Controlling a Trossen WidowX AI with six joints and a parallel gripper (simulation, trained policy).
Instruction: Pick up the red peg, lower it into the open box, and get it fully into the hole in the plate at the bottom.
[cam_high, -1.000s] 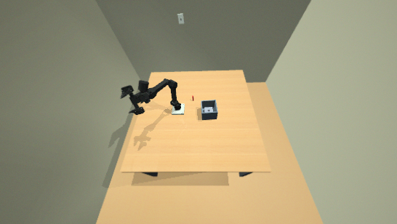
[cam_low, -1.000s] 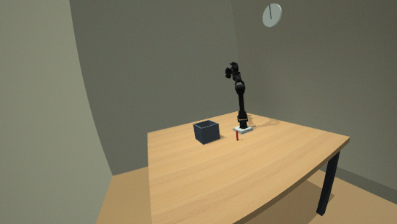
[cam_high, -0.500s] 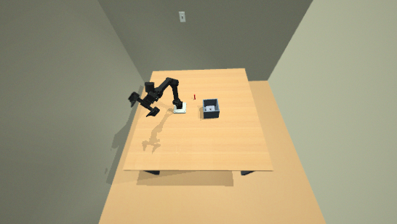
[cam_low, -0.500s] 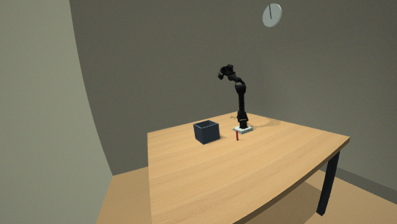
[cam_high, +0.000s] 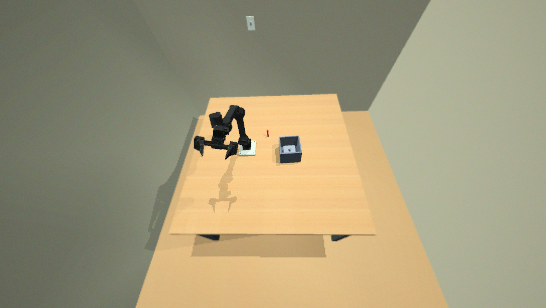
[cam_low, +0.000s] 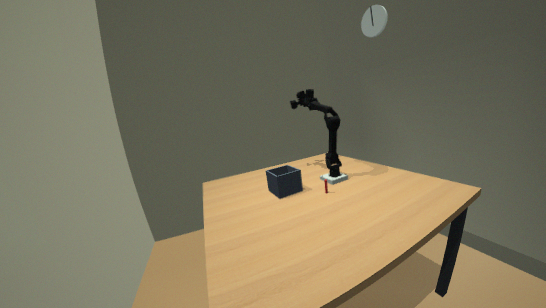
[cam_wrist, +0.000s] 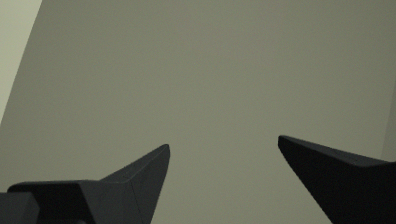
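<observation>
Spread wide with nothing held, the black two-fingered gripper (cam_high: 215, 151) (cam_wrist: 223, 145) is raised away from the upright red peg (cam_high: 267, 133) (cam_low: 326, 187); grasping, lowering and seating are all left to be done.

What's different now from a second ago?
The arm swung its open gripper to the right in the top view. Nothing was grasped or released. The red peg and box stayed put.
</observation>
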